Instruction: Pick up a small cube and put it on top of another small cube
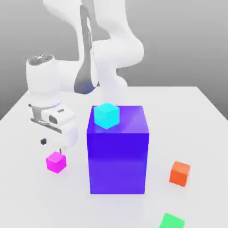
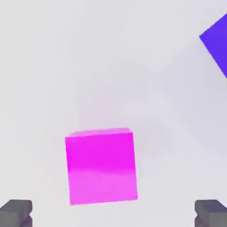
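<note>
A white robot arm reaches down over a pale worktop [image 1: 26,111] in a simulated scene. Its gripper [image 1: 51,144] hangs at the left of the exterior view, just above a small magenta-pink cube [image 1: 56,162] sitting at lower left, apart from everything else. In the hand view the small magenta-pink cube [image 2: 101,166] sits between the two dark fingers [image 2: 17,212], which stand spread wide at the lower corners with clear space on either side of the cube; nothing is held.

At the centre of the exterior view stands a big blue-purple block [image 1: 118,156], with a cyan cube [image 1: 107,115] resting on its top near the upper-left corner. An orange cube [image 1: 180,173] lies at lower right, and a green cube [image 1: 171,221] is cut off by the bottom edge.

The magenta cube looks rigid, plain and smooth-faced, and is probably light. Its flat, parallel sides suggest the best hold is across two opposite vertical faces, near mid-height, with the fingers squared to those faces so it does not twist. Smooth faces could slip if pinched near an edge or corner.
</note>
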`<act>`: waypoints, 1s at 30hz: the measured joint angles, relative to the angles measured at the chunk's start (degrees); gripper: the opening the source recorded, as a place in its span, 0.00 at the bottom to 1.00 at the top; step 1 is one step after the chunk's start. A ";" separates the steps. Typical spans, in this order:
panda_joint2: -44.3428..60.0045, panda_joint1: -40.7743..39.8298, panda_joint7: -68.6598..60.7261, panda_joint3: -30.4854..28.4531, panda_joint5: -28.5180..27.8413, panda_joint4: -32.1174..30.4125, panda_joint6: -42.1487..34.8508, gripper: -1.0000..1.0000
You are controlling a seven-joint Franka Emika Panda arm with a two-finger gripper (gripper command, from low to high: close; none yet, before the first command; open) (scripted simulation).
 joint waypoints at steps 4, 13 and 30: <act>-0.42 -0.15 -0.07 0.34 -0.37 0.63 0.60 0.50; 0.86 6.88 -2.72 -5.21 4.11 1.49 3.77 0.50; -5.16 57.18 15.97 -61.23 -20.53 5.63 7.87 0.50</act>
